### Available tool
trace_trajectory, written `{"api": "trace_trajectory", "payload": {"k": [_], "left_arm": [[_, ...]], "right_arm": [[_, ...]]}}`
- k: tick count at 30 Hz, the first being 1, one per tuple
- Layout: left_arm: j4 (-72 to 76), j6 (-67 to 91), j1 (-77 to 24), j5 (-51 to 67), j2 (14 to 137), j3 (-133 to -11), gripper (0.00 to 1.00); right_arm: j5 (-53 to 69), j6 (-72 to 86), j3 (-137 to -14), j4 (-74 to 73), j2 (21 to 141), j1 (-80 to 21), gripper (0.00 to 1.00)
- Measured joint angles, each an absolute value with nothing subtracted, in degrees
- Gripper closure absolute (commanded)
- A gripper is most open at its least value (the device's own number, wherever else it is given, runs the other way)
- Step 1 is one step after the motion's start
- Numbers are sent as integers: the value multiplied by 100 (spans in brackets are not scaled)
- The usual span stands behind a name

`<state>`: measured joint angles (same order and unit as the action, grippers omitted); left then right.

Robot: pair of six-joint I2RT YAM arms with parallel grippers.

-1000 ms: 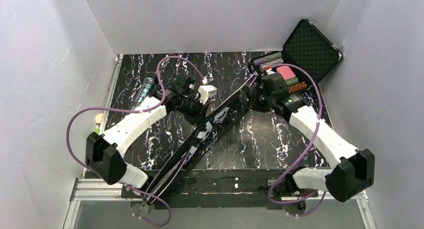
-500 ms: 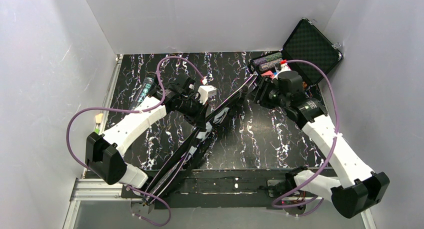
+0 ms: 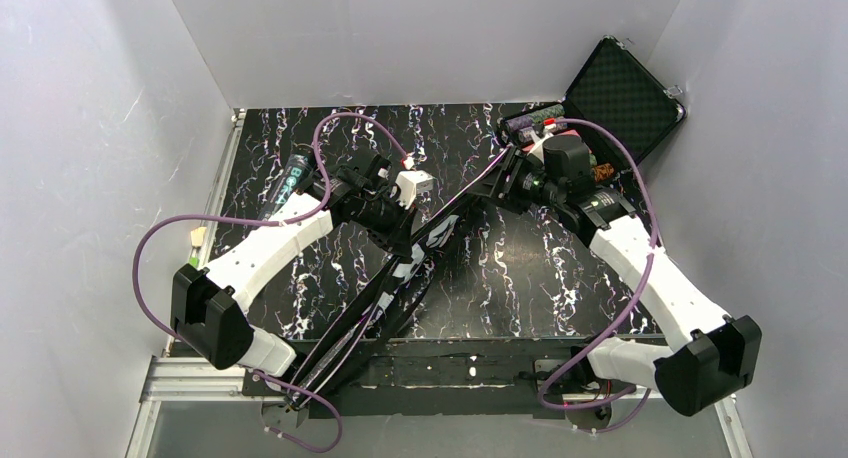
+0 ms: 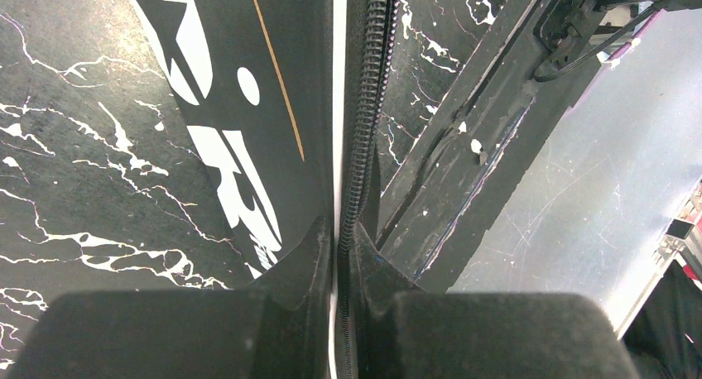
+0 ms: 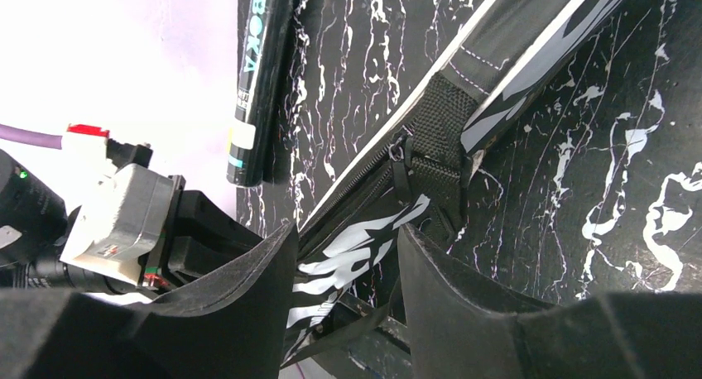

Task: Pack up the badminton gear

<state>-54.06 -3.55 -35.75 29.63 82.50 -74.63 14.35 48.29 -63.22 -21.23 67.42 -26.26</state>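
The long black bag point(image 3: 398, 276) with white lettering lies diagonally across the table, from the near left to the far right. My left gripper point(image 3: 405, 238) is shut on its zipper edge point(image 4: 358, 147) midway along; in the left wrist view the jaws point(image 4: 343, 230) pinch the zipper coil. My right gripper point(image 3: 502, 183) is open over the bag's far end, its jaws point(image 5: 348, 238) either side of the bag's lettered face point(image 5: 356, 251), near a zipper pull point(image 5: 400, 151). The black teal-printed tube point(image 3: 290, 178) lies at the far left point(image 5: 258, 81). Rackets and shuttlecocks are out of view.
An open black hard case point(image 3: 620, 93) with coloured poker chips point(image 3: 540, 123) stands at the far right corner, just behind my right wrist. A small beige item point(image 3: 197, 236) sits off the table's left edge. White walls close in three sides.
My right arm has shifted only slightly and its gripper has stayed at the bag's far end. The left arm and the bag have not moved.
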Motion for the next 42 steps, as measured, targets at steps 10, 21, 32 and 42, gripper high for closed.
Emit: {"api": "trace_trajectory", "payload": {"k": [10,21,32,42], "left_arm": [[-5411,-355,-3575,2963,8250,-7463,100],[-5450,-349,-3573,2963,8250,-7474,100],[-5507,-342,-3573,2961,8250,-7485,100],[-5507,-340,-3573,2963,8250,-7485,100]], "right_arm": [[1730,5052,-6219,-2010,6840,-2541,48],[1957,5240,-5909,-1651,6991,-2296,55],[2132,5406,-5728,-1256,7000,-2154,66],[2209,5516,-5721,-1063,7000,-2121,74]]}}
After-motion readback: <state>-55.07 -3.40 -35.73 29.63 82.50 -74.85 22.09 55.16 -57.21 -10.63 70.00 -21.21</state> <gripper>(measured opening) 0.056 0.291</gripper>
